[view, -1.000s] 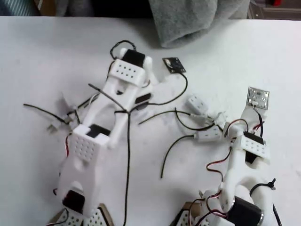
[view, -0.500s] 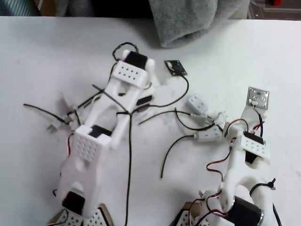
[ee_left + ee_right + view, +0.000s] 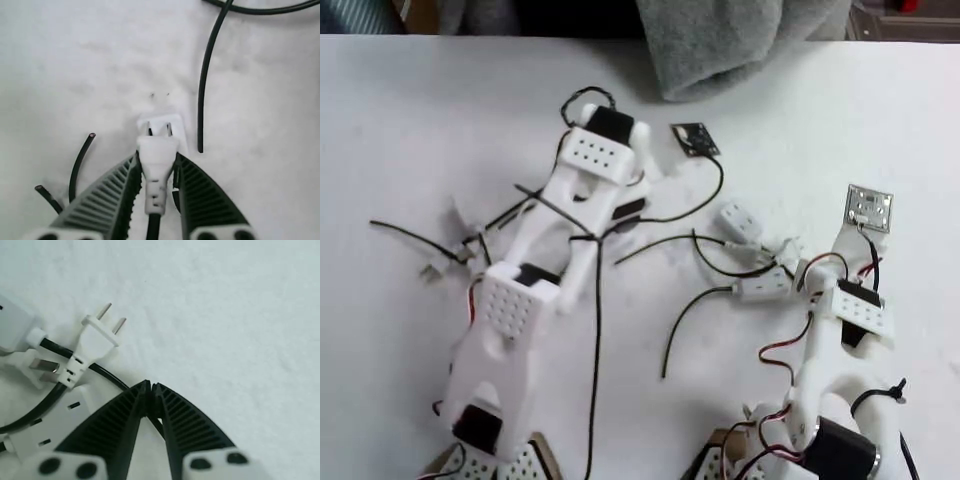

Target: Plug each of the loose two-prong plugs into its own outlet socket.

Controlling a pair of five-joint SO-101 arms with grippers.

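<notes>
My left gripper [image 3: 156, 161] is shut on a white two-prong plug [image 3: 156, 167]. Its prongs sit at the slots of a small white outlet socket [image 3: 163, 124] lying on the table. In the high view the left arm [image 3: 582, 190] stretches toward the table's middle. My right gripper [image 3: 149, 387] is shut, fingertips together, just past a second white plug [image 3: 96, 340] that lies flat with bare prongs. Another piece's black cable [image 3: 112, 377] runs under the fingers. A white socket [image 3: 47, 432] lies beside them. From above, the right arm [image 3: 845, 320] is next to two sockets [image 3: 761, 286], [image 3: 738, 221].
Loose black wires [image 3: 675, 330] curl across the table's middle, and one [image 3: 202, 90] lies close to the left gripper's socket. More white pieces with wires [image 3: 455, 250] lie at the left. A grey cloth [image 3: 740, 45] hangs over the far edge.
The left arm has crept slightly forward and to the right with its plug. The right arm has stayed still.
</notes>
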